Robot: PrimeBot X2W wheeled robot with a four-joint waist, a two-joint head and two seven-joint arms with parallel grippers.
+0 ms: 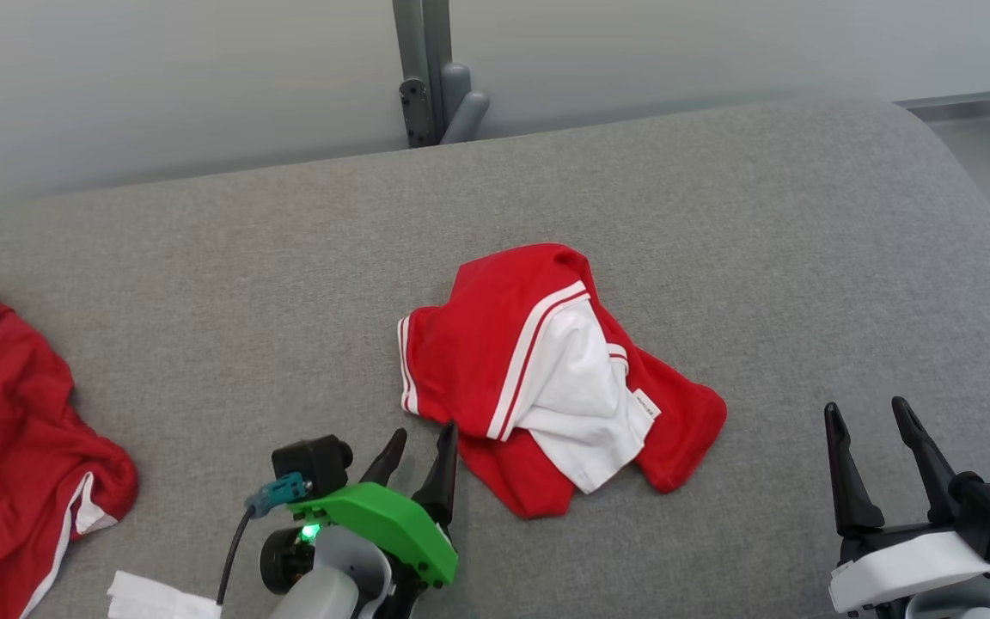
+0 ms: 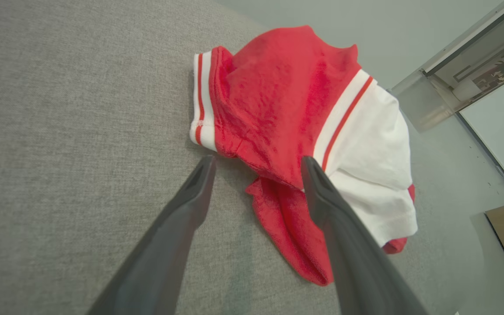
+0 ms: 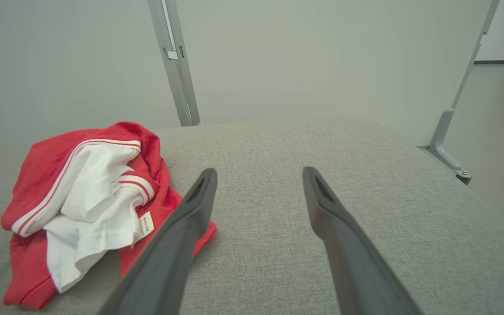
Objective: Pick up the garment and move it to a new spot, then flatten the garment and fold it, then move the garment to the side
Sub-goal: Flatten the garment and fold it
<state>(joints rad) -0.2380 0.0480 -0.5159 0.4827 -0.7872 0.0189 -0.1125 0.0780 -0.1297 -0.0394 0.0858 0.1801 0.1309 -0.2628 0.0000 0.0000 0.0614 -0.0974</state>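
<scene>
Red-and-white garment (image 1: pixel 495 352) lies crumpled mid-way across the grey pad (image 1: pixel 718 198), nearer its front edge. Risk: a pinch on one loose layer lets the rest trail or slip free. The left claw (image 1: pixel 420 443) is moderately apart and empty, at the garment's near-left hem; contact cannot be confirmed. The right claw (image 1: pixel 864 411) is apart, empty, well clear.

Crumpled garment (image 1: pixel 546 370) on grey cushion (image 1: pixel 718 215); left gripper (image 1: pixel 424 430) beside it, fingers (image 1: pixel 440 477) parted.
</scene>
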